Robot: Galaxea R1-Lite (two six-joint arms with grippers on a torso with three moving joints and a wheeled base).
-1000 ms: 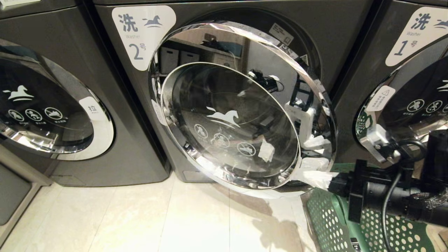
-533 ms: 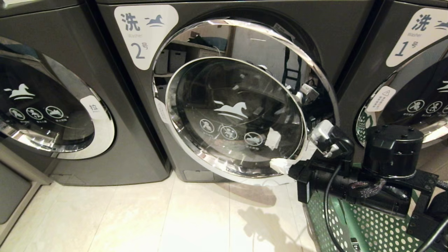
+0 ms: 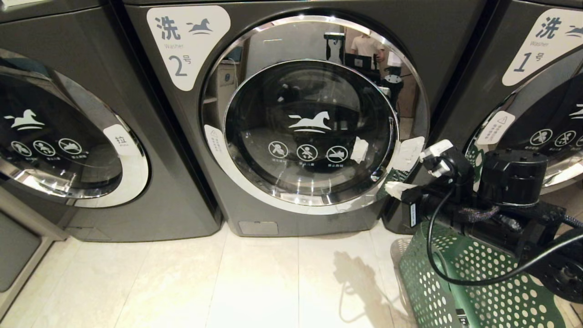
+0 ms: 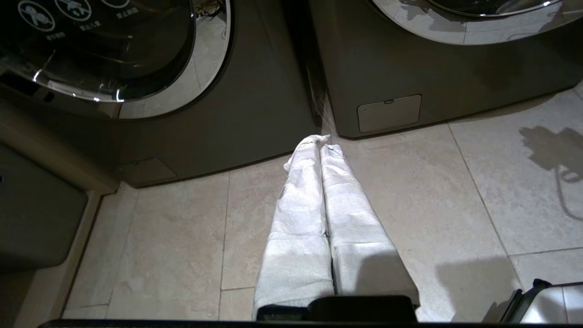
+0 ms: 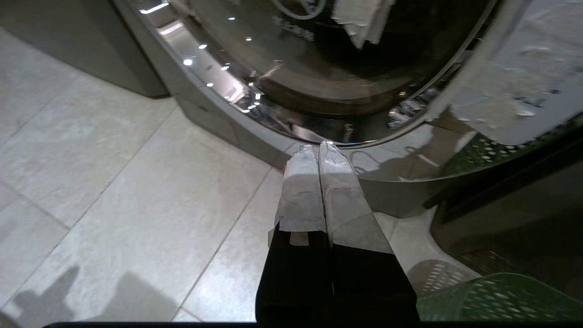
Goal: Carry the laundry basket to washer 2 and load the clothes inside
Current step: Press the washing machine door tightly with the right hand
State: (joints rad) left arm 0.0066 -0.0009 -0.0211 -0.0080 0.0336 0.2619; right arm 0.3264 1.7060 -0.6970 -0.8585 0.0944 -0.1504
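Washer 2 (image 3: 184,45) stands straight ahead, its round chrome-ringed glass door (image 3: 314,132) lying flat against the front. My right gripper (image 3: 392,189) is shut with nothing in it; its white-wrapped tips sit by the door's lower right rim, also seen in the right wrist view (image 5: 319,148) against the chrome ring (image 5: 273,132). The green laundry basket (image 3: 483,282) stands on the floor at the lower right, under my right arm. The clothes are out of view. My left gripper (image 4: 320,141) is shut and empty, parked low over the tiles in front of the gap between two machines.
Washer 1 (image 3: 542,45) stands to the right and another dark machine (image 3: 63,136) to the left, both doors flat. Pale floor tiles (image 3: 227,282) spread in front. A low grey unit (image 3: 18,246) juts out at far left. A person is reflected in the chrome ring (image 3: 364,45).
Washer 2's door has swung from half open to flat against the machine. My right gripper followed its right edge in toward the washer, staying shut.
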